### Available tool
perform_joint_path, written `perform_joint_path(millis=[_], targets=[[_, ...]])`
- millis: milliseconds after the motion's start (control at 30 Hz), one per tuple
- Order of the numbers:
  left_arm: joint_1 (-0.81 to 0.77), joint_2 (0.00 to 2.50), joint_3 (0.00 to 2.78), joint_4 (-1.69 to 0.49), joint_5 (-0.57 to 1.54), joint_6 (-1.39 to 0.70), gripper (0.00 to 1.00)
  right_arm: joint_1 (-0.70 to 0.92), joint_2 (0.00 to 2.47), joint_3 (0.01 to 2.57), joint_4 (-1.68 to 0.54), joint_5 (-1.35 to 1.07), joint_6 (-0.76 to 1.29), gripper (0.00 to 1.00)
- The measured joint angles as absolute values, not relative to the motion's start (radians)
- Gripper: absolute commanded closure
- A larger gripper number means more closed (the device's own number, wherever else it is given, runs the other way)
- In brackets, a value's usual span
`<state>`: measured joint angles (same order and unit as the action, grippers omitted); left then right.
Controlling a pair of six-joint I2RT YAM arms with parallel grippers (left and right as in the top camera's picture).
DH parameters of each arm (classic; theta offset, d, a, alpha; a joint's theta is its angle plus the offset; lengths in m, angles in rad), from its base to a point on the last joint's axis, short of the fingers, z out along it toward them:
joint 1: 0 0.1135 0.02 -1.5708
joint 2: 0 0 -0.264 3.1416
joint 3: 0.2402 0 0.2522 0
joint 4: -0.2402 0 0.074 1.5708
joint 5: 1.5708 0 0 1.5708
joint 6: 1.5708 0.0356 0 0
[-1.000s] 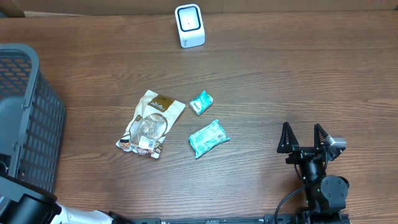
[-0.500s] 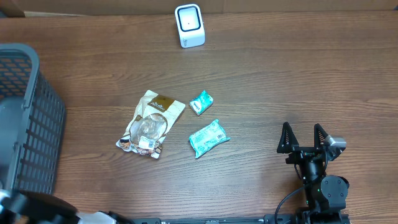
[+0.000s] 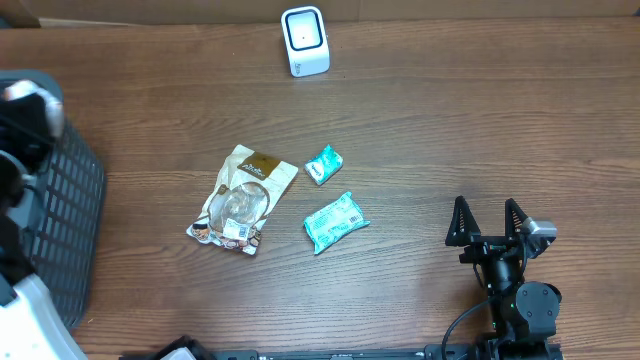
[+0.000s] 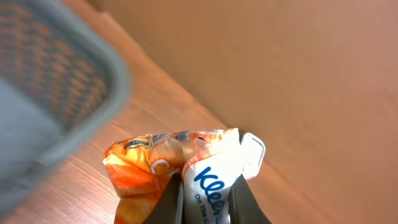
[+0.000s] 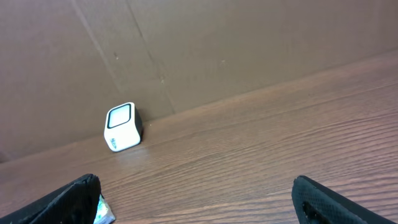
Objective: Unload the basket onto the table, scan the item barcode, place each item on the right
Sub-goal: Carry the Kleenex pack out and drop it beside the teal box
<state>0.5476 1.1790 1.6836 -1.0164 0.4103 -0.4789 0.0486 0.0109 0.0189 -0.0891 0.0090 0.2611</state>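
Observation:
In the left wrist view my left gripper [image 4: 205,190] is shut on an orange and white tissue pack with blue lettering [image 4: 214,171]. The pack's crumpled orange part sticks out beside one finger. Overhead, the left arm [image 3: 25,125] is a blur over the grey basket [image 3: 65,200]. The white scanner [image 3: 305,40] stands at the table's far edge and also shows small in the right wrist view [image 5: 122,126]. My right gripper [image 3: 490,222] stands open and empty at the near right.
A brown and white snack pouch [image 3: 240,198], a small teal packet [image 3: 323,164] and a larger teal packet [image 3: 335,222] lie mid-table. The basket rim [image 4: 81,93] is close to the left of the held pack. A cardboard wall runs behind the scanner.
The left arm has swung up from the lower left corner to over the basket. The right arm and the packets on the table have not moved.

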Motion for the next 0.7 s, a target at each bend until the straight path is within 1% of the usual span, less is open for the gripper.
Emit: perform_joint_path(millis=[167, 200, 400, 500, 700], targets=[[0.271, 1.14, 1.691, -1.142, 0.319, -0.434, 0.96, 0.049, 0.011, 0.019, -0.09, 0.008, 0.261, 0.0], [0.175, 1.152, 1.684, -1.15, 0.298, -0.421, 0.96, 0.049, 0.011, 0.019, -0.09, 0.009, 0.262, 0.0], [-0.148, 1.231, 1.554, -1.143, 0.172, -0.408, 0.96, 0.049, 0.011, 0.019, -0.089, 0.009, 0.261, 0.0], [-0.277, 1.316, 1.485, -1.127, 0.117, -0.408, 0.96, 0.049, 0.011, 0.019, -0.089, 0.008, 0.261, 0.0], [-0.429, 1.518, 1.421, -1.106, 0.064, -0.409, 0.96, 0.049, 0.011, 0.019, -0.089, 0.008, 0.261, 0.0]])
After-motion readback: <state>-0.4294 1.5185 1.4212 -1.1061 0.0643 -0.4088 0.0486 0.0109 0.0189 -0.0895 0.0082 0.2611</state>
